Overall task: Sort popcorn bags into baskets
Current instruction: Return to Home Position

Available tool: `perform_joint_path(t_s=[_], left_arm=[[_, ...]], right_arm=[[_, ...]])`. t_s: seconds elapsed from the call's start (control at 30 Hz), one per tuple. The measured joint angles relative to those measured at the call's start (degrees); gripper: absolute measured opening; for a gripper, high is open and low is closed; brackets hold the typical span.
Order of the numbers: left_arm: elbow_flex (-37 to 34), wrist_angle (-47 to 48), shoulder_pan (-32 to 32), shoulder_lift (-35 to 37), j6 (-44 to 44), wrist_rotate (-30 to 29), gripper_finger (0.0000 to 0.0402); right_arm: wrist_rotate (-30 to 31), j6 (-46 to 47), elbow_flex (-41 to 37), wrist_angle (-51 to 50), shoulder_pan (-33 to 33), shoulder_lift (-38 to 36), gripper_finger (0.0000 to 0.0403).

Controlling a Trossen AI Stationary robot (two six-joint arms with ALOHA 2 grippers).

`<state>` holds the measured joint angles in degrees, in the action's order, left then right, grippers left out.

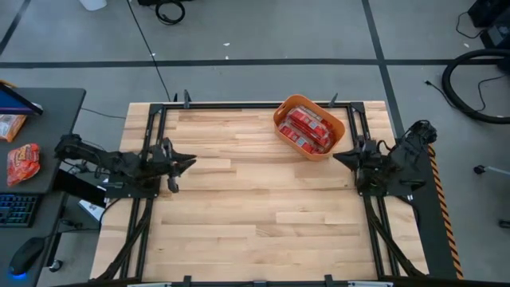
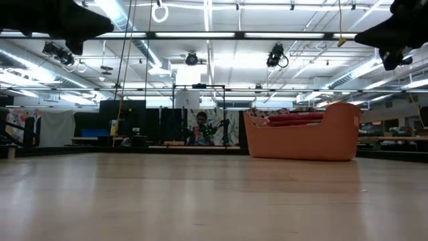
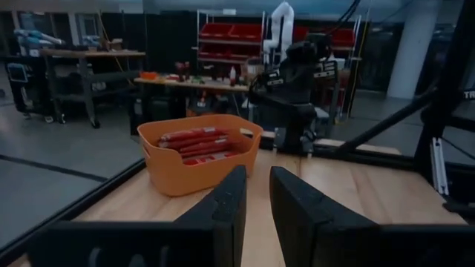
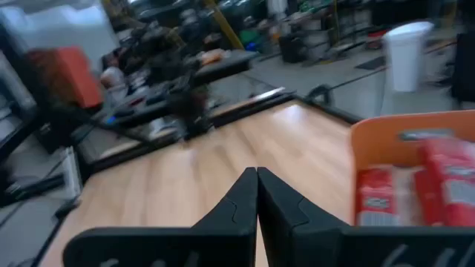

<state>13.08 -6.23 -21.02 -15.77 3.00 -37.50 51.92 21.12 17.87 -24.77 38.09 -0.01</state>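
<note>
The orange basket (image 1: 311, 127) stands on the table near its far right corner, with several red popcorn bags (image 1: 307, 127) lying inside; it also shows in the low view (image 2: 304, 137), the left wrist view (image 3: 199, 152) and the right wrist view (image 4: 415, 141). My left gripper (image 1: 191, 162) hovers at the table's left edge, fingers slightly apart (image 3: 256, 204), holding nothing. My right gripper (image 1: 336, 157) hovers at the right edge, just near of the basket, fingers shut (image 4: 257, 196) and empty.
Bare wooden tabletop (image 1: 255, 199) stretches between the two arms. A side desk to the left carries an orange-red snack pouch (image 1: 24, 162) and a keyboard (image 1: 16, 211). A person (image 2: 200, 127) sits far off in the room behind.
</note>
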Motion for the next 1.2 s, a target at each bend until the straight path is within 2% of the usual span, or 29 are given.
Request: perform_joint_path(t_s=[0.2,0.37,0.6,0.7,0.8,0.97,1.07,1.2], left_arm=[[-4.35,-1.47,0.01,6.25,-2.39,0.60,0.0066],[-7.27,-3.97,-0.02,9.43,-3.63,7.04,0.0066],[-9.39,-3.67,0.13,11.52,-4.10,11.00,0.0064],[-10.48,-5.80,0.96,11.72,-3.66,15.38,0.0052],[-11.47,-6.62,2.19,11.76,-3.57,16.55,0.0033],[-12.61,-8.26,4.74,11.72,-2.12,21.13,0.0006],[-12.61,-8.64,5.87,11.72,-2.24,23.30,0.0009],[-12.61,-8.34,7.13,11.69,-4.52,23.41,0.0016]], right_arm=[[11.39,-0.36,0.31,4.45,-0.03,0.13,0.0012],[10.39,-1.74,0.21,6.56,0.02,0.13,0.0012],[10.00,-3.12,-3.07,8.34,-0.01,0.13,0.0012],[9.88,-3.34,-7.00,13.14,-0.25,0.15,0.0012],[9.66,-3.88,-10.57,20.71,-0.63,0.15,0.0012],[9.77,-11.29,-17.41,36.39,-2.43,0.14,0.0012],[9.55,-10.86,-17.53,35.26,-3.85,0.46,0.0012],[11.78,-10.14,-17.53,33.24,-5.62,0.48,0.0012]])
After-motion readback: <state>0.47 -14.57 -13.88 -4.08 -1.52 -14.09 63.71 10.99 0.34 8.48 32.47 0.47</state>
